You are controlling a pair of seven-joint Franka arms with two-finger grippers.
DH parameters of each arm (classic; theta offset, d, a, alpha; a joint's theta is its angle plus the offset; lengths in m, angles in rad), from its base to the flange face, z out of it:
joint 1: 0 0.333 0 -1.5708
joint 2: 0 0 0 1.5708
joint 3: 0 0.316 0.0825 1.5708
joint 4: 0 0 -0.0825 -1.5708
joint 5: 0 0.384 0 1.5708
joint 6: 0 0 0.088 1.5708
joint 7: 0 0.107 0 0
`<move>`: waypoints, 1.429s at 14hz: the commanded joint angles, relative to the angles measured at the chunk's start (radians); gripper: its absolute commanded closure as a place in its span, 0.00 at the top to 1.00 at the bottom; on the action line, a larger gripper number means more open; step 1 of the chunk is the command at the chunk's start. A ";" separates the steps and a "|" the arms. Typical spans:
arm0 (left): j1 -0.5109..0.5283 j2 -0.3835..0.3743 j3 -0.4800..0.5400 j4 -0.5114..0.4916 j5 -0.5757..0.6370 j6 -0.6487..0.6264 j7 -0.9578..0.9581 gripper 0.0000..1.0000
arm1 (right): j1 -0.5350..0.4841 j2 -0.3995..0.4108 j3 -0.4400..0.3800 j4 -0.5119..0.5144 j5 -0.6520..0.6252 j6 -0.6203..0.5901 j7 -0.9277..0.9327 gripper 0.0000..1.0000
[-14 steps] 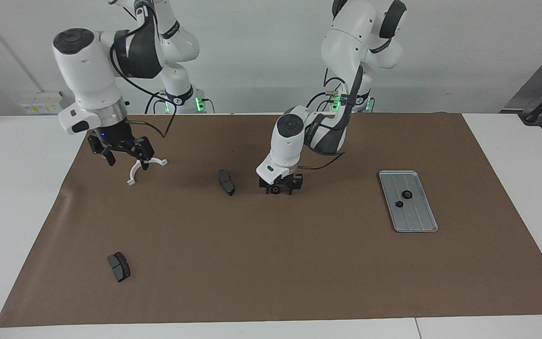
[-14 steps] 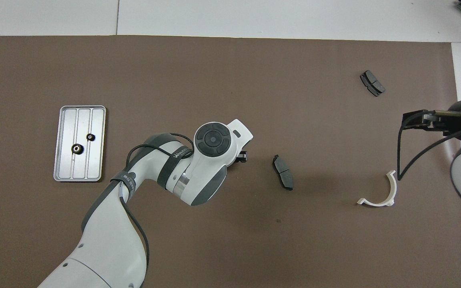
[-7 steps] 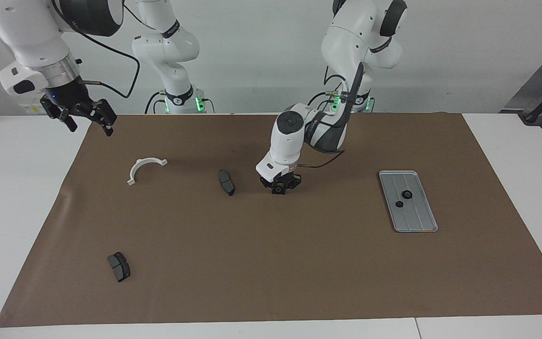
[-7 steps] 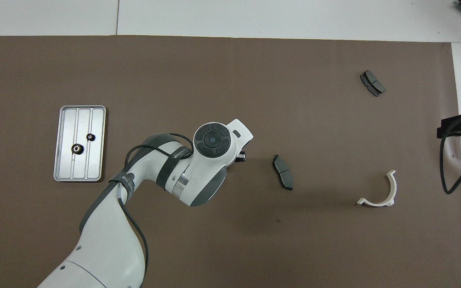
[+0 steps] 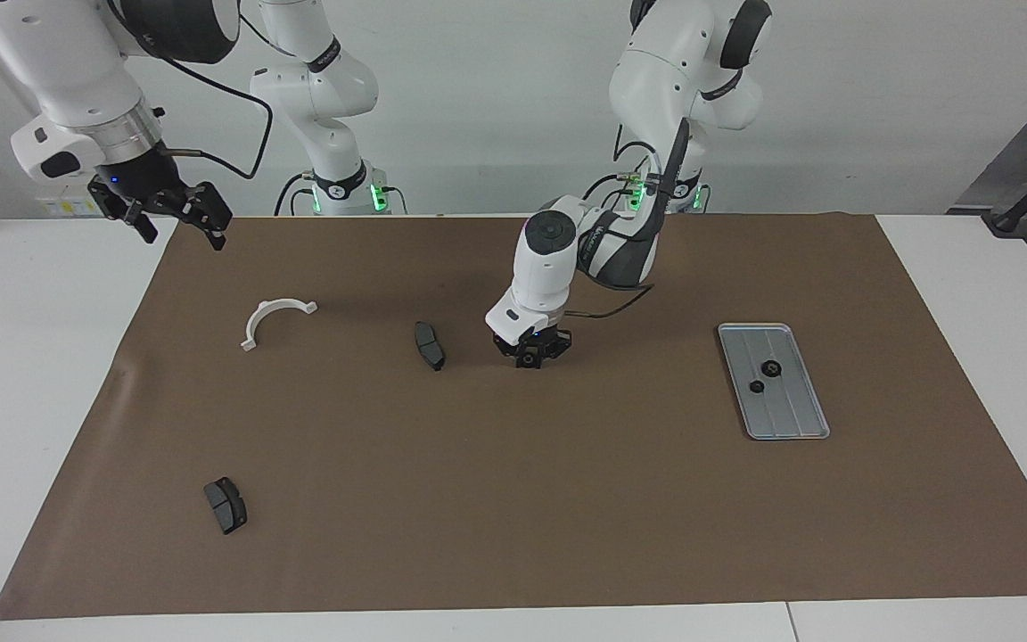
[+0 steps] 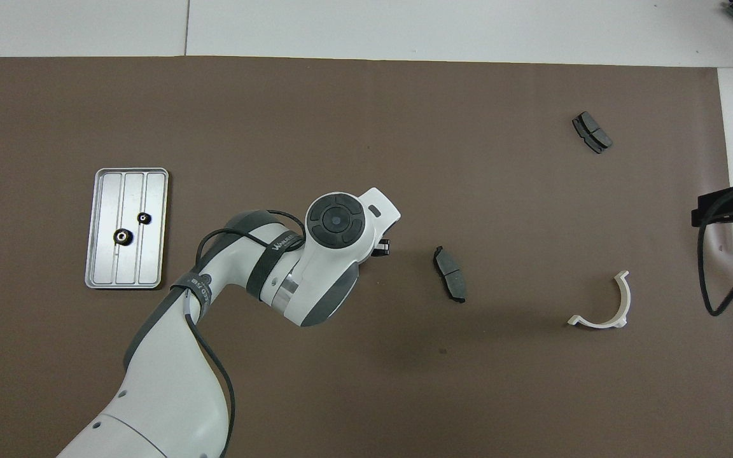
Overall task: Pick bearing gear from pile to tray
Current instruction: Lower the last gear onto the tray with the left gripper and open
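Observation:
My left gripper (image 5: 529,355) is low over the middle of the brown mat, shut on a small black bearing gear (image 5: 527,360). In the overhead view my left hand covers it and only a fingertip (image 6: 380,247) shows. The silver tray (image 5: 794,419) lies toward the left arm's end and holds two black gears (image 5: 771,368) (image 5: 756,386); it also shows in the overhead view (image 6: 150,267). The pile's white half-ring bracket (image 5: 275,319) lies toward the right arm's end of the mat, and a dark brake pad (image 5: 430,345) lies beside my left gripper. My right gripper (image 5: 182,227) is open and empty, raised over the mat's edge.
A second brake pad (image 5: 225,505) lies farther from the robots, toward the right arm's end of the mat (image 5: 513,499). In the overhead view the bracket (image 6: 602,305) and both pads (image 6: 450,282) (image 6: 592,132) lie apart from one another.
My left gripper has shut on the gear. My right gripper has lifted away from the white bracket toward the mat's edge.

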 commanded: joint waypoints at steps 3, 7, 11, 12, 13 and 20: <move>0.242 -0.023 0.000 0.106 0.002 -0.131 0.111 0.00 | -0.005 0.003 0.000 0.012 0.045 -0.026 0.007 1.00; 0.451 -0.075 0.000 0.056 -0.049 -0.148 0.366 0.00 | -0.009 0.001 0.002 0.011 0.045 -0.029 0.000 1.00; 0.616 -0.101 0.006 -0.007 -0.050 -0.149 0.693 0.00 | -0.041 0.000 0.032 0.009 0.046 -0.037 0.001 1.00; 0.643 -0.106 0.006 -0.021 -0.050 -0.143 0.738 0.00 | -0.045 0.000 0.040 0.009 0.046 -0.037 0.003 1.00; 0.663 -0.111 0.006 -0.032 -0.050 -0.135 0.771 0.00 | -0.040 0.000 0.040 0.009 0.046 -0.037 0.004 1.00; 0.719 -0.132 0.007 -0.150 -0.050 0.063 0.818 0.25 | -0.034 -0.003 0.040 0.009 0.046 -0.036 0.006 1.00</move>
